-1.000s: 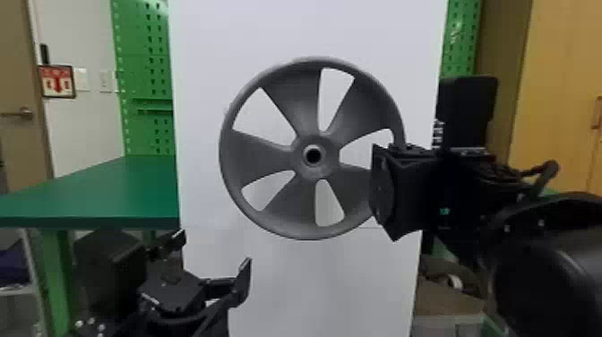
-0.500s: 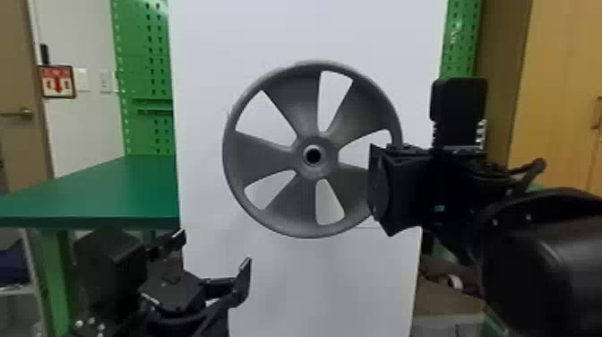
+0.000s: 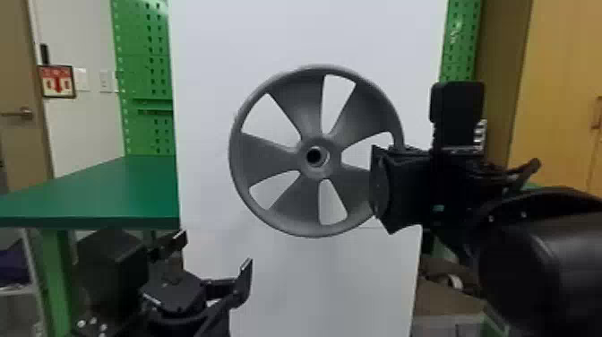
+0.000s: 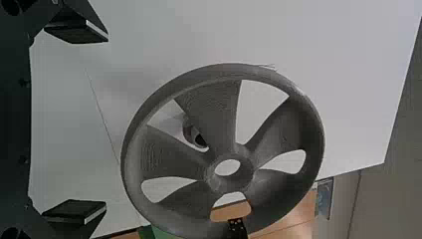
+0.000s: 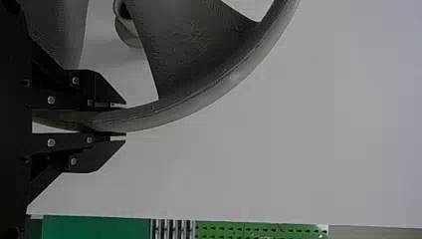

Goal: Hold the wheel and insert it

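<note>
- Wheel (image 3: 268, 157): a grey, five-spoked disc held up in front of the white panel (image 3: 295, 31), near the middle of the head view.
- Facing: one round face points back toward the robot's head; the disc stands upright, roughly parallel to the panel.
- Long axis: the round outline has no single long direction; the axle line through the hub (image 3: 309, 172) runs roughly level, from the robot toward the panel.
- Stub: a round grey stub (image 4: 191, 133) sticks out from the panel behind the wheel. In the left wrist view it shows through a gap between two spokes, beside the hub's hole rather than through it.
- Right gripper (image 3: 377, 183): closed on the rim (image 5: 174, 113) at the wheel's right side, one finger inside the rim and one outside.
- Left gripper (image 3: 216, 255): below and left of the wheel in the head view, its fingers spread wide with nothing between them.
- Green table (image 3: 103, 188): left of the panel.
</note>
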Tool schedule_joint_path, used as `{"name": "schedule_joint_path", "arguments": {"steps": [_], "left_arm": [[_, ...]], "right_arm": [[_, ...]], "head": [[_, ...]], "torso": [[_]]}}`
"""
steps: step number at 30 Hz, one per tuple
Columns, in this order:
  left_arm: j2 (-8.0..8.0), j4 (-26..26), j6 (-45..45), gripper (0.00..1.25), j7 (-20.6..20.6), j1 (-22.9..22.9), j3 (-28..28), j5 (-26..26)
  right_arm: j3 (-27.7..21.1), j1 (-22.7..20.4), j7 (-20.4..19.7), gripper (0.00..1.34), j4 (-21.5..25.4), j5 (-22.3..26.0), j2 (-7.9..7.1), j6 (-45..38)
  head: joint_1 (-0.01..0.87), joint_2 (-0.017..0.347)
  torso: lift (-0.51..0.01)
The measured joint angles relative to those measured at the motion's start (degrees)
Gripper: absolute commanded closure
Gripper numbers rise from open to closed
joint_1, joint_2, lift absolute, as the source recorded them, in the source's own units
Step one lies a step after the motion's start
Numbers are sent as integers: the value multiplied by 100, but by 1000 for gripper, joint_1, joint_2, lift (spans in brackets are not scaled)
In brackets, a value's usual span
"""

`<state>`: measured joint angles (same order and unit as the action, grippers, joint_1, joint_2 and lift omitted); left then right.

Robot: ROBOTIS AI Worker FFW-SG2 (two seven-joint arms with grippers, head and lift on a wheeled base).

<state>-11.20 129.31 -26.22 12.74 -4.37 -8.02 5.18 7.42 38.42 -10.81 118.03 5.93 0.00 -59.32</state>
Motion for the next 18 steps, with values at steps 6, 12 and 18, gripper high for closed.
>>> {"name": "schedule_joint_path", "arguments": {"steps": [6, 12, 18], "left_arm": [[-2, -19, 2, 101, 0, -17, -15, 7], [-1, -21, 3, 101, 0, -20, -16, 9], [-1, -21, 3, 101, 0, -20, -11, 9]], "right_arm": [[-63, 32, 0, 1170, -48, -3, 0, 54], [-120, 73, 0, 1168, -177, -20, 0, 129], [-150, 127, 0, 1168, -375, -37, 0, 244]], "head": [[210, 9], [210, 9], [210, 9]], "torso": [[-442], [-442], [-442]]}}
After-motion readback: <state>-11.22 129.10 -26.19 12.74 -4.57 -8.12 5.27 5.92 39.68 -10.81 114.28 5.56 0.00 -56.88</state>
